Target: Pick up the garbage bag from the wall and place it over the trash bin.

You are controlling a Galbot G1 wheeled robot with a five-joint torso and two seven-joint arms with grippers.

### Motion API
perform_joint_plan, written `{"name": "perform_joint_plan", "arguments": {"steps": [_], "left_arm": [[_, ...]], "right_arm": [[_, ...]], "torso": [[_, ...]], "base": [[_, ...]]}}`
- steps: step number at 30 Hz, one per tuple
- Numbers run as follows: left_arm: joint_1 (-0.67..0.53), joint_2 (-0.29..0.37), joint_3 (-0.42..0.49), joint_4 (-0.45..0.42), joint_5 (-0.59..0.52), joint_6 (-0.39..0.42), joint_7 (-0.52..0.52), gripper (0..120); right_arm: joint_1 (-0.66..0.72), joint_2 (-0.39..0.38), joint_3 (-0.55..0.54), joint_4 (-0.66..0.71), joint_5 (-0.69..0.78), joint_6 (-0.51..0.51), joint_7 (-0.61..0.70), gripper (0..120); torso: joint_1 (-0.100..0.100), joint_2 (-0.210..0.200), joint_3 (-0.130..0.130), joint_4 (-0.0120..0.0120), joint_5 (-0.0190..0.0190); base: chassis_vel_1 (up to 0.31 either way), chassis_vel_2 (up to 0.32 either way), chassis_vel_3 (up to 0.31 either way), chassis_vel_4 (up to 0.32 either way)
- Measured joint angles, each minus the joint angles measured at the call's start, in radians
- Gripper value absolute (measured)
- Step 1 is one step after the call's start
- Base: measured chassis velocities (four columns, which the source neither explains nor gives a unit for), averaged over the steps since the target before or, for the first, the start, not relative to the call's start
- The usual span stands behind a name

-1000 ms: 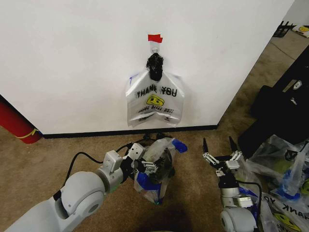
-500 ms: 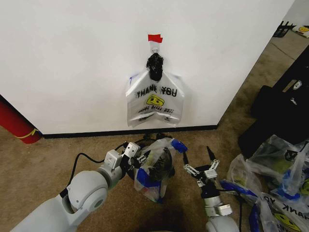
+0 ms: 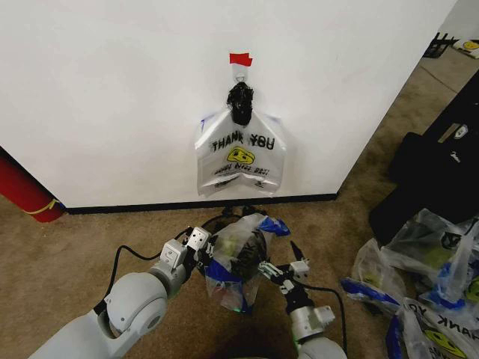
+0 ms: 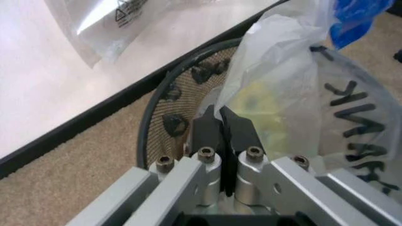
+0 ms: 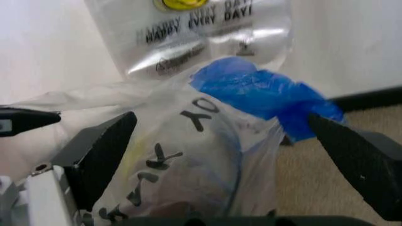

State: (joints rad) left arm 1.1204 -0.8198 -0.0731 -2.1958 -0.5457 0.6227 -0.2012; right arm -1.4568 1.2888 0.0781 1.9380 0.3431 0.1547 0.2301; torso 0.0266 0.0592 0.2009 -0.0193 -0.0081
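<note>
- While I've got the bag [image 3: 233, 269] sitting over the bin [image 4: 164, 123] on the floor just below the wall [image 3: 112, 97], I'd call this the draping step, not the pick-up.
- Left gripper [image 4: 222, 128] is pinched tight on the bag's edge at the bin's near rim; in the left wrist view both pads are pressed together with film between them.
- Right gripper [image 3: 281, 267] is spread wide, right next to the bag on its other side. In the right wrist view the bag and a blue handle [image 5: 267, 101] sit between the two fingers, but nothing's clamped yet.
- Second bag [image 3: 241, 153] hangs on the wall hook under the red tape [image 3: 240, 58], with a black knotted bundle [image 3: 240, 101] on top. I'm leaving that alone.
- Bag is only part way on, I reckon: it's bunched up and the far rim looks bare in the left wrist view.
- Next move, as I see it: close the right fingers on the free edge near the handle, then pull both sides apart and down so the mouth stretches round the rim. The film is thin, so go gently or it tears or slips out.
</note>
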Motion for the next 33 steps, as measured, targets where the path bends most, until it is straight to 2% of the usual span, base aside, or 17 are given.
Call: {"name": "perform_joint_plan", "arguments": {"steps": [11, 14, 18, 19, 26, 29, 31, 33], "left_arm": [[0.003, 0.007, -0.006, 0.028, 0.022, 0.001, 0.019, 0], [0.004, 0.007, -0.006, 0.028, 0.022, 0.000, 0.019, 0], [0.006, 0.008, -0.007, 0.027, 0.022, -0.001, 0.017, 0], [0.006, 0.008, -0.007, 0.027, 0.022, -0.001, 0.017, 0], [0.010, 0.007, -0.006, 0.025, 0.019, -0.004, 0.008, 0], [0.012, 0.007, -0.006, 0.024, 0.018, -0.004, 0.006, 0], [0.015, 0.008, -0.006, 0.022, 0.016, -0.004, 0.004, 0], [0.017, 0.010, -0.006, 0.019, 0.015, -0.004, 0.004, 0]], "right_arm": [[0.099, 0.016, -0.045, 0.030, 0.234, -0.297, 0.161, 100], [0.121, 0.018, -0.050, 0.030, 0.279, -0.339, 0.178, 98], [0.157, 0.025, -0.059, 0.018, 0.315, -0.379, 0.188, 81], [0.157, 0.025, -0.059, 0.018, 0.315, -0.379, 0.188, 81], [0.182, 0.028, -0.057, 0.018, 0.360, -0.459, 0.233, 51], [0.181, 0.026, -0.055, 0.018, 0.366, -0.472, 0.240, 48], [0.177, 0.016, -0.046, 0.023, 0.383, -0.505, 0.257, 31], [0.174, 0.010, -0.039, 0.027, 0.388, -0.512, 0.258, 22]], "torso": [[0.000, 0.000, 0.000, 0.0001, 0.0001], [0.000, 0.000, 0.000, 0.0000, 0.0000], [0.000, 0.000, 0.000, 0.0001, 0.0001], [0.000, 0.000, 0.000, 0.0001, 0.0001], [0.000, 0.000, 0.000, 0.0001, 0.0001], [0.000, 0.000, 0.000, 0.0001, 0.0001], [0.000, 0.000, 0.000, 0.0001, 0.0002], [0.000, 0.000, 0.000, 0.0000, 0.0002]], "base": [[0.000, 0.000, 0.000, 0.000], [0.000, 0.000, 0.000, 0.000], [0.000, 0.000, 0.000, 0.000], [0.000, 0.000, 0.000, 0.000], [0.000, 0.000, 0.000, 0.000], [0.000, 0.000, 0.000, 0.000], [0.000, 0.000, 0.000, 0.000], [0.000, 0.000, 0.000, 0.000]]}}
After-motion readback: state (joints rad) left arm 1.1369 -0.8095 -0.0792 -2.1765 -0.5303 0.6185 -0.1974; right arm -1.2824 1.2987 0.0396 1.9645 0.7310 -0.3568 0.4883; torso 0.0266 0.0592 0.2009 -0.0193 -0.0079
